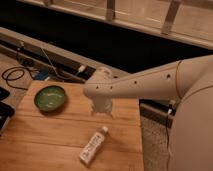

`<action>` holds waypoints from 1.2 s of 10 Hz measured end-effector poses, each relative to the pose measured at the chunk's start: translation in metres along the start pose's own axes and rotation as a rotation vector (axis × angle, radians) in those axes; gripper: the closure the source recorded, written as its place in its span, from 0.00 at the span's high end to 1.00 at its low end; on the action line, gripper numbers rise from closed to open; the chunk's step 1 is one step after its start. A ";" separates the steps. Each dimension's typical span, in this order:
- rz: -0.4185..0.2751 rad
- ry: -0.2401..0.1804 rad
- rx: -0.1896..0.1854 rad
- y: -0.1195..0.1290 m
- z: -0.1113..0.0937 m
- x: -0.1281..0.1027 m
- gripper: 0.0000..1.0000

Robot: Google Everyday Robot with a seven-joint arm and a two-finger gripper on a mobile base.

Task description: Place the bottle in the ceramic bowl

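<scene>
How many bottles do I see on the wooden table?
1. The bottle lies flat on the table, toward its near edge, right of the bowl. The gripper hangs over the table, beyond the bottle; the arm could hide another.

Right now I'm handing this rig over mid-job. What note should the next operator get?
Hand: hanging over the wooden table, right of the bowl and beyond the bottle, touching neither.
Bottle: lying on its side on the table near the front edge, white cap pointing toward the hand.
Green ceramic bowl: at the table's back left, empty.
Done: nothing placed yet.
Left: grasp the bottle, carry it to the bowl, release it inside.
</scene>
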 end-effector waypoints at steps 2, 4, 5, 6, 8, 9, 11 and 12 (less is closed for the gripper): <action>0.032 0.053 -0.001 -0.009 0.017 0.019 0.65; 0.029 0.057 -0.005 -0.006 0.019 0.022 0.65; 0.030 0.057 -0.004 -0.006 0.019 0.022 0.65; 0.031 0.057 -0.003 -0.007 0.018 0.021 0.65; 0.029 0.082 -0.027 -0.006 0.018 0.024 0.65; 0.033 0.100 -0.055 -0.009 0.021 0.027 0.65; 0.021 0.139 -0.062 -0.004 0.038 0.043 0.65; 0.008 0.163 -0.053 0.000 0.049 0.051 0.65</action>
